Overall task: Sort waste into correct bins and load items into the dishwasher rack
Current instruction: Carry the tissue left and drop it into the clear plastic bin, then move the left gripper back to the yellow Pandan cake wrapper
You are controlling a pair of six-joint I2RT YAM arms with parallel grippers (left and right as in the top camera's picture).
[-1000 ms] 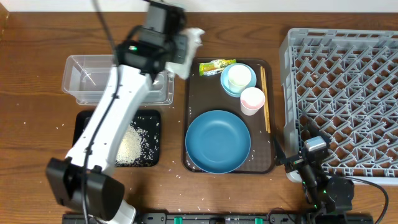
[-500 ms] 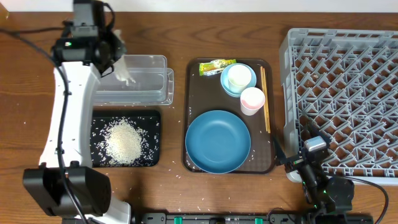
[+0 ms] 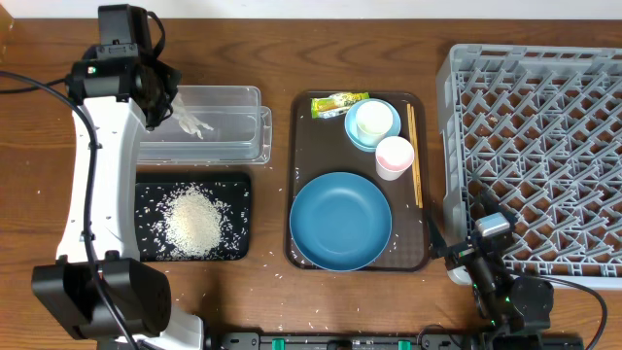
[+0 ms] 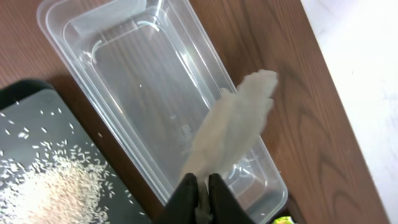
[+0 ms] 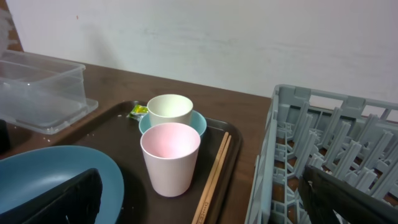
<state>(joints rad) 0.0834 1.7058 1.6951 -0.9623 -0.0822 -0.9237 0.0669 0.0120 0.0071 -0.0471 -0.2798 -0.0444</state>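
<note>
My left gripper (image 3: pixel 176 109) is shut on the crumpled white napkin (image 3: pixel 192 123) and holds it over the clear tub (image 3: pixel 233 146). In the left wrist view the napkin (image 4: pixel 233 121) hangs from the closed gripper (image 4: pixel 200 186) above the tub (image 4: pixel 124 68). Rice (image 3: pixel 191 220) lies piled in the black tray (image 3: pixel 240 185). The blue dish (image 3: pixel 340 221), white cup (image 3: pixel 373 119) in the light-blue bowl (image 3: pixel 356 137), pink cup (image 3: pixel 394 156), chopsticks (image 3: pixel 414 156) and wrapper (image 3: pixel 338 104) sit on the brown tray. My right gripper (image 3: pixel 462 233) is open and empty beside the grey rack (image 3: pixel 539 146).
The brown serving tray (image 3: pixel 303 146) lies between the bins and the rack. Stray rice grains lie on the table near the front edge. The right wrist view shows the pink cup (image 5: pixel 170 155), chopsticks (image 5: pixel 214 171) and rack wall (image 5: pixel 267 168) close ahead.
My left arm has swung left from the brown tray's top-left corner to above the clear tub, carrying the napkin. The black tray's rice is now uncovered. The right arm has not moved.
</note>
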